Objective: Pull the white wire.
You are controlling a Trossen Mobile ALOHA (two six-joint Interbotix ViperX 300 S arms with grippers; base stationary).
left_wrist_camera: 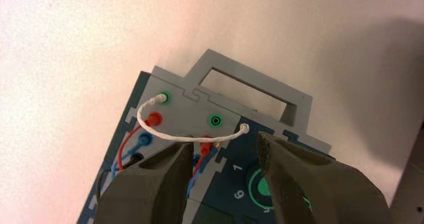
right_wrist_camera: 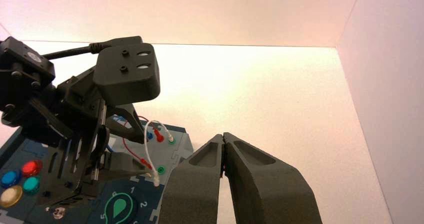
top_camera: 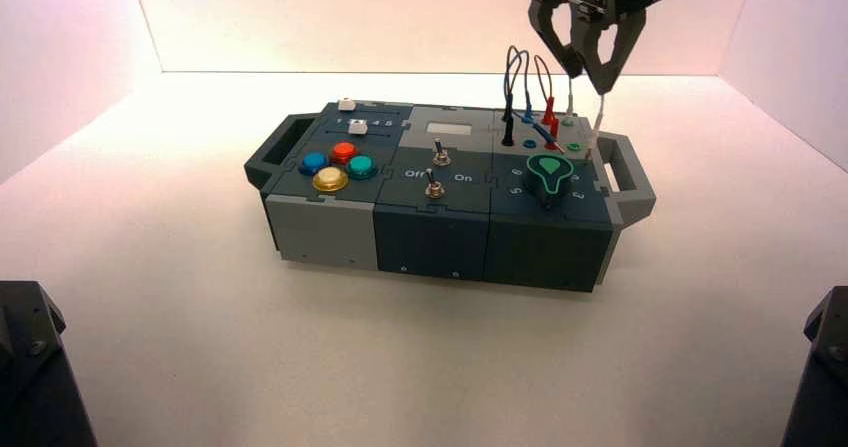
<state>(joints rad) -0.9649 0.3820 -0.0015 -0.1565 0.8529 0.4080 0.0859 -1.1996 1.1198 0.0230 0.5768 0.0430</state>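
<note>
The white wire (left_wrist_camera: 165,135) bends in a loop over the grey wire panel at the box's right end. One whitish plug sits in a green socket (left_wrist_camera: 164,97) at the panel's far corner. The other plug (left_wrist_camera: 245,129) is at the dark knob panel's edge, beside an empty green socket (left_wrist_camera: 215,120); I cannot tell if it is seated. The wire also shows in the high view (top_camera: 597,119) and the right wrist view (right_wrist_camera: 146,151). My left gripper (top_camera: 590,79) hangs open just above the wire (left_wrist_camera: 222,144), astride its loop. My right gripper (right_wrist_camera: 223,136) is shut and empty, off the box's right side.
Red-plugged (left_wrist_camera: 154,118) and blue-plugged (left_wrist_camera: 144,139) wires stand close beside the white one. A green knob (top_camera: 549,172), two toggle switches (top_camera: 437,154), coloured buttons (top_camera: 337,165) and the grey end handle (top_camera: 628,172) are on the box. Arm bases fill the lower corners.
</note>
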